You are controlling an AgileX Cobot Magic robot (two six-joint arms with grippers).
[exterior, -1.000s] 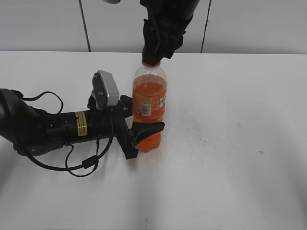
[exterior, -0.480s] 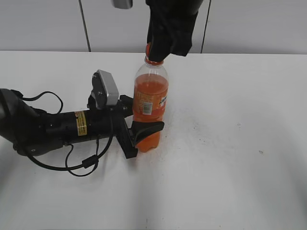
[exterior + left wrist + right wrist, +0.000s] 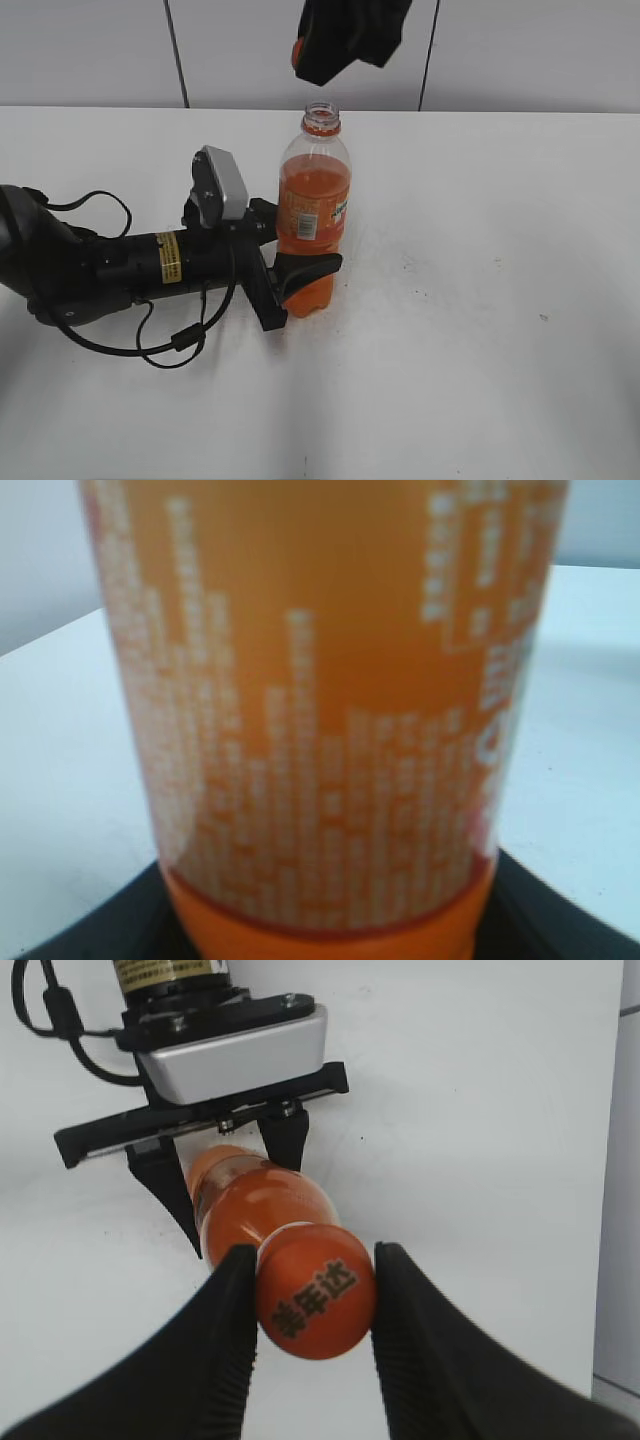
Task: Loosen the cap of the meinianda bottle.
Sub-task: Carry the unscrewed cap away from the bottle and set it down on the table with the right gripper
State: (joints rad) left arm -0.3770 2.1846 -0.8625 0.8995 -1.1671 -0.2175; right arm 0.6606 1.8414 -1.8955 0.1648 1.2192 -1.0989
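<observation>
My right pincer (image 3: 310, 1290) is clamped on the cap (image 3: 315, 1290), one dark finger on each side, the printed top facing my wrist camera. From the outside camera the same pincer (image 3: 320, 60) hangs up at the far edge of the scene with an orange sliver of the cap (image 3: 297, 50) showing at its left side, clear above the bottle's open mouth and a little left of it. Below stands the meinianda bottle (image 3: 312, 215), upright near the middle of the white table (image 3: 480, 330), its threaded neck bare. My left pincer (image 3: 300, 275) grips the bottle low down from the left, below the label; the left wrist camera shows only the label (image 3: 320, 700) up close and dark finger material at the bottom corners, so I read it as holding the bottle firmly.

I judge the loosening done and overshot: the cap is off altogether. The next move, as I see it, calls for either setting the cap down on the table or lowering it square over the neck, with my left arm keeping the bottle steady so nothing spills.

Against half a second ago, when my right pincer sat on the bottle's top, it has lifted away with the cap; the bottle and left arm have not moved
</observation>
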